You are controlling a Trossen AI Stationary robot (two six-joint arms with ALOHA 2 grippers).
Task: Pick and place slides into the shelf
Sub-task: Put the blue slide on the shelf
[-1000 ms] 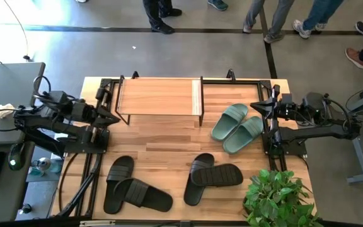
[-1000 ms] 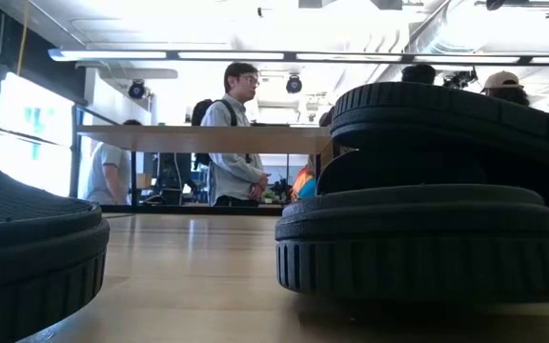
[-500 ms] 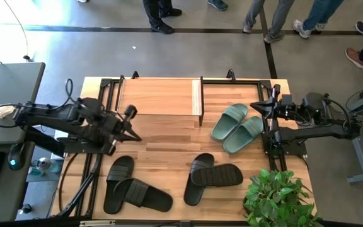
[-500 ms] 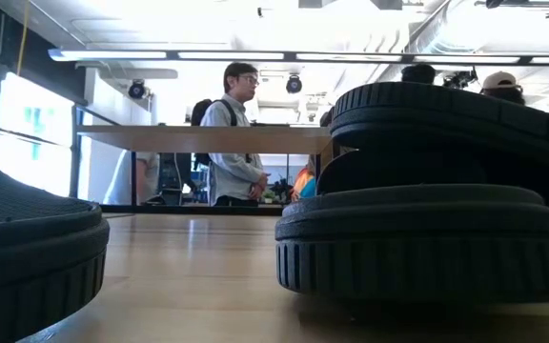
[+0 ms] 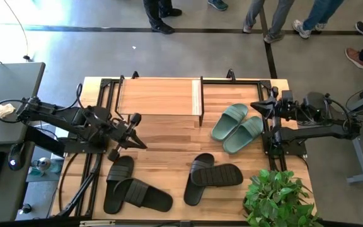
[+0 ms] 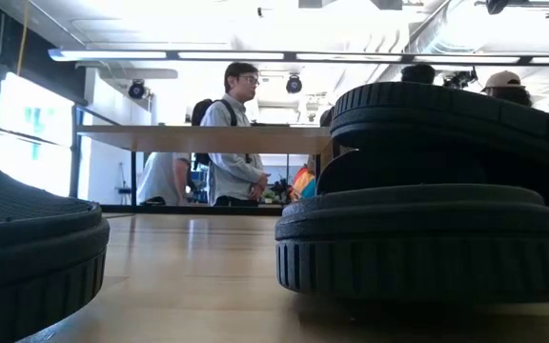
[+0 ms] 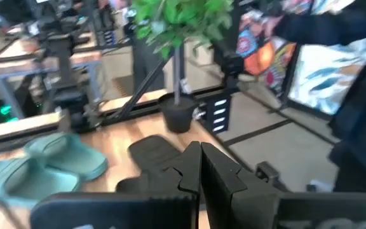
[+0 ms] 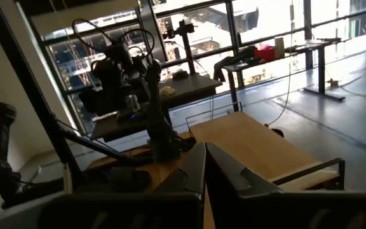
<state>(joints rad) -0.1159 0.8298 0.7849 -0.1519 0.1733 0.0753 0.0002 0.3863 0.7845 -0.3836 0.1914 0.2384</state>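
Note:
The shelf (image 5: 159,96), a light plank on thin black legs, stands at the table's far side. A sage-green pair of slides (image 5: 237,128) lies side by side to its right. One black pair (image 5: 131,186) lies at the near left and another (image 5: 210,176) at the near middle, each with one slide overlapping the other. My left gripper (image 5: 142,145) is shut and empty, hovering between the shelf and the near-left black pair. My right gripper (image 5: 254,106) is shut and empty at the right edge, beside the green pair. The low view is filled by black slides (image 6: 427,210).
A potted plant (image 5: 279,198) stands on the near right corner. Black frame rails (image 5: 106,94) run along the table's left and right sides. People stand on the floor beyond the far edge (image 5: 270,19). Bare wood shows between the shelf and the black pairs.
My left gripper has swung out from the table's left edge toward the right and near side, sinking and tipping down a little, and stays shut. The slides and the shelf have not moved.

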